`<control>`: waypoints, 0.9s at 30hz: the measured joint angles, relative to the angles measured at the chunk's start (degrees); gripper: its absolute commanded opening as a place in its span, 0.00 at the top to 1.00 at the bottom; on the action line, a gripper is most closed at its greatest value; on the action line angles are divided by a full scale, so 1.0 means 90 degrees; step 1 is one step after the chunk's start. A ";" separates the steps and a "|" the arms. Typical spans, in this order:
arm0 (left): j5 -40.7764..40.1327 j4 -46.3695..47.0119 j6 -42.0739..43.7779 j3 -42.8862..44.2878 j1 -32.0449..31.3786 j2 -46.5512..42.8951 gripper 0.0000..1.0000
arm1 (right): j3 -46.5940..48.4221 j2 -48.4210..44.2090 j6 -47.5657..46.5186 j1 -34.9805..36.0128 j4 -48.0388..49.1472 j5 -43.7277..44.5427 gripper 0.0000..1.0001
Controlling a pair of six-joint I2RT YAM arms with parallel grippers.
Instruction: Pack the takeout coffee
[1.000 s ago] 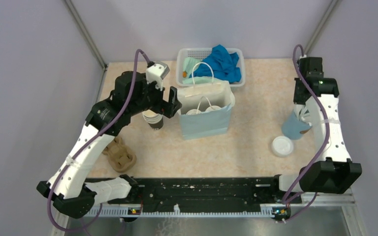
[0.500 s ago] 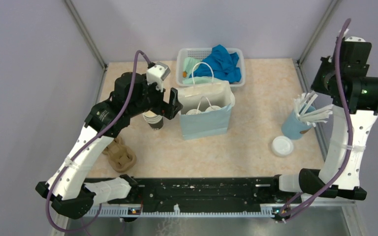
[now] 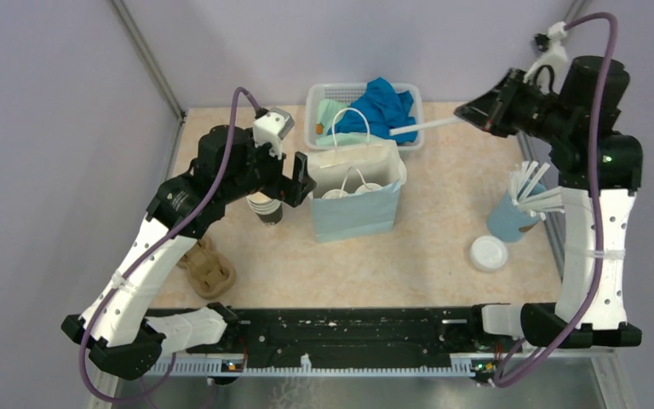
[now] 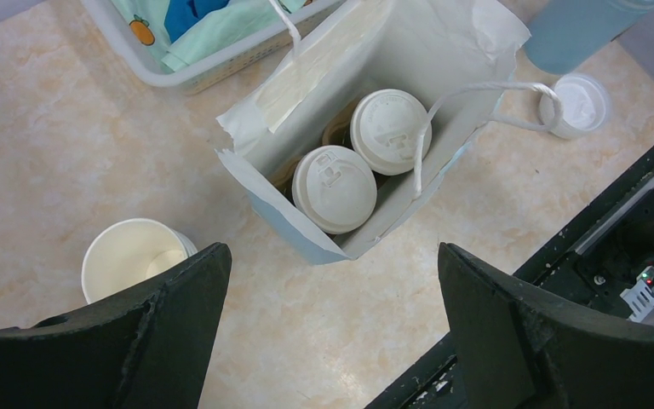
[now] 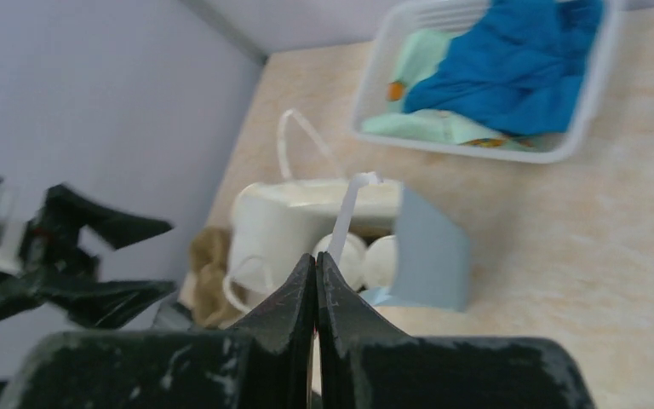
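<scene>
Two lidded coffee cups (image 4: 335, 188) (image 4: 389, 130) stand inside the light blue paper bag (image 3: 358, 213), which also shows in the left wrist view (image 4: 306, 247). An open cup without lid (image 3: 265, 207) stands left of the bag, also seen in the left wrist view (image 4: 130, 256). A loose white lid (image 3: 488, 253) lies on the table at the right. My left gripper (image 3: 298, 181) is open and empty, held above the bag's left side. My right gripper (image 3: 468, 111) is raised high at the back right, shut on a white stick (image 3: 421, 127) that also shows in the right wrist view (image 5: 343, 217).
A light blue cup of white sticks (image 3: 511, 217) stands at the right edge. A white basket (image 3: 317, 106) with blue and green cloths is at the back. A brown pulp cup tray (image 3: 207, 268) lies at front left. A black rail (image 3: 349, 328) runs along the near edge.
My right arm has lifted from the stick cup, swung up and leftward, and now holds one white stick in the air. The left arm has not moved.
</scene>
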 measured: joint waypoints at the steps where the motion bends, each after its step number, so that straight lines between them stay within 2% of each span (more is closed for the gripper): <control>1: -0.0012 -0.0002 0.0000 0.0000 0.0000 -0.0002 0.03 | -0.0206 0.0007 0.0253 0.0199 0.0384 -0.0357 1.00; 5: -0.0056 -0.0017 0.0000 0.0000 0.0000 0.0000 0.03 | -0.0420 0.0257 0.0889 0.0901 0.1314 -0.1304 1.00; 11: -0.0168 -0.0046 0.0002 0.0005 0.0000 -0.0002 0.03 | -0.0345 0.0403 0.1044 0.1472 0.1622 -0.1676 1.00; 20: -0.0279 -0.0063 0.0010 0.0146 0.0000 0.0000 0.03 | 0.0481 0.1120 0.0311 0.2548 0.0818 -0.0410 1.00; 27: -0.0376 -0.0080 0.0010 0.0168 0.0000 0.0000 0.03 | 0.0782 0.1707 -0.0282 0.3356 0.0134 0.1081 1.00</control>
